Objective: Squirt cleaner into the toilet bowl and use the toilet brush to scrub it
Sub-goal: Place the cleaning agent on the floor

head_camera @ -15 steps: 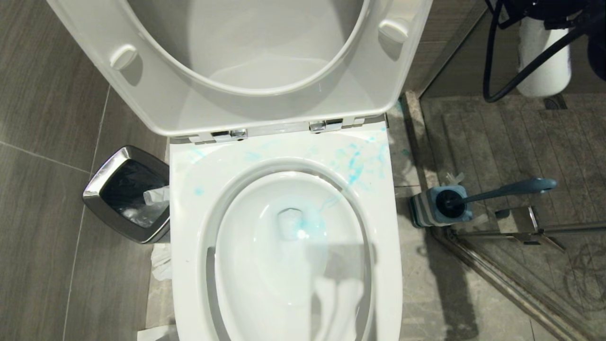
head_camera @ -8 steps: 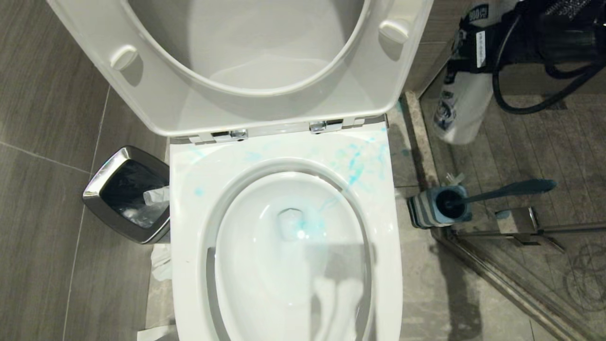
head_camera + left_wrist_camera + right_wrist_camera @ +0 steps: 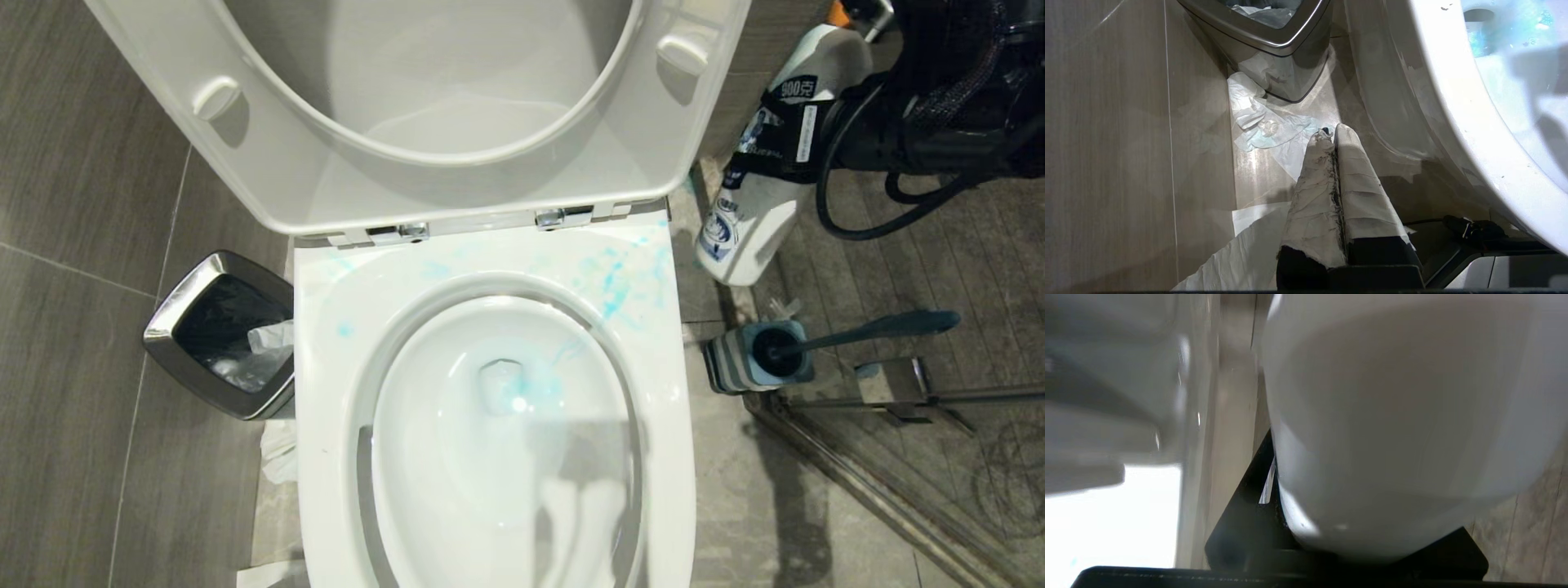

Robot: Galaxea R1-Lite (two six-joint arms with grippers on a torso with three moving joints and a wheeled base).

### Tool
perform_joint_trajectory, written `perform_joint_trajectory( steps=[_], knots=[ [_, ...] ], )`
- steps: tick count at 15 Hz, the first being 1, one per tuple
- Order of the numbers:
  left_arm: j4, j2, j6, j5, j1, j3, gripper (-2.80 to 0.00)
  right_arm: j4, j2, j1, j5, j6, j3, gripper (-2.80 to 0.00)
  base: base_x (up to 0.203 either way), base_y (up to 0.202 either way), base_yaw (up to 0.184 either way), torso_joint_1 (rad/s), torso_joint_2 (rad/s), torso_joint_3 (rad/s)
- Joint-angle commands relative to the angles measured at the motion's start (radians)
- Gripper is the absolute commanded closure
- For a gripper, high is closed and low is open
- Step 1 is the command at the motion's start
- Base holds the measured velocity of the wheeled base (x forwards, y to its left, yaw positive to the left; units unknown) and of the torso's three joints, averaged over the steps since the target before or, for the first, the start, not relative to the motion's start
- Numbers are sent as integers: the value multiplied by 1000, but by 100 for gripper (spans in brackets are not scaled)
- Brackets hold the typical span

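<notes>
The cleaner (image 3: 755, 212), a white bottle with an orange cap (image 3: 838, 11), hangs tilted in the head view, just right of the toilet's rear corner, base down-left. My right gripper (image 3: 785, 131) is shut on its middle, and the bottle body (image 3: 1392, 416) fills the right wrist view. The toilet bowl (image 3: 490, 531) is open, with its seat and lid raised, blue liquid (image 3: 522, 394) in the water and blue smears (image 3: 612, 278) on the rim. The toilet brush (image 3: 882, 325) stands in its holder (image 3: 732, 365) on the floor to the right. My left gripper (image 3: 1331, 134) is shut and empty, low beside the bowl's left side.
A steel-rimmed waste bin (image 3: 188, 286) stands left of the toilet, with crumpled tissue (image 3: 1265, 126) on the floor by it. A shower sill and metal door rail (image 3: 906, 400) run along the right, behind the brush holder. A black cable (image 3: 849, 220) loops under the right arm.
My right arm has carried the cleaner in from the upper right toward the toilet and lowered it. The left arm, toilet and brush have not moved.
</notes>
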Motion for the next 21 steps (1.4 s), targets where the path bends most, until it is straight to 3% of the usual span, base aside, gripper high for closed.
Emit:
perform_joint_trajectory(
  steps=[1,6,8,14,17,21],
  knots=[
    [0,1,1,0,1,0,0,-15,-11,-3,-15,-1,42,0,0,0,0,0,0,0],
    [0,1,1,0,0,0,0,-72,-19,-3,-54,-11,149,0,0,0,0,0,0,0],
    [0,1,1,0,0,0,0,-108,-18,-1,-107,-11,214,0,0,0,0,0,0,0],
    [0,1,1,0,-1,1,0,-551,19,3,-142,-23,487,0,0,0,0,0,0,0],
    [0,1,1,0,0,0,0,-677,65,5,-160,-82,567,0,0,0,0,0,0,0],
    [0,1,1,0,0,0,0,-823,137,6,-171,-88,604,0,0,0,0,0,0,0]
  ],
)
